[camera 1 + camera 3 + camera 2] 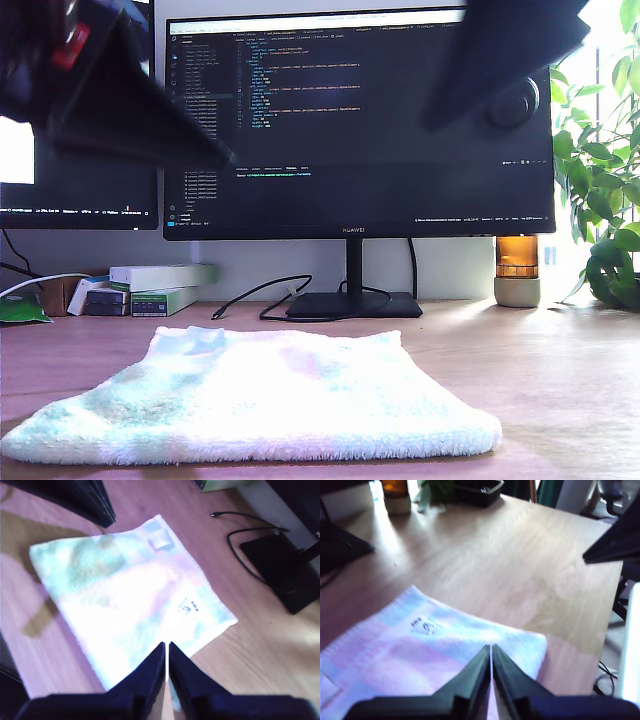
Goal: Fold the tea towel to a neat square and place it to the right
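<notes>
The tea towel [270,405] lies spread flat on the wooden desk in front of the monitor, white and fluffy. Its small dark printed mark [187,609] sits near one corner, also seen in the first wrist view as the mark [425,626]. My first gripper [491,647] hovers above the towel [435,645] with its fingers shut and nothing between them. My second gripper [166,644] hangs over the towel [125,590] too, shut and empty. In the exterior view two dark blurred arms [110,90] [510,50] reach in from the top corners; which is which does not show.
A monitor [355,120] on a flat base [350,305] stands behind the towel, with a black cable [260,295] beside it. White boxes [160,285] sit at the exterior view's left. An amber lamp [517,270] and a plant [600,180] stand at its right.
</notes>
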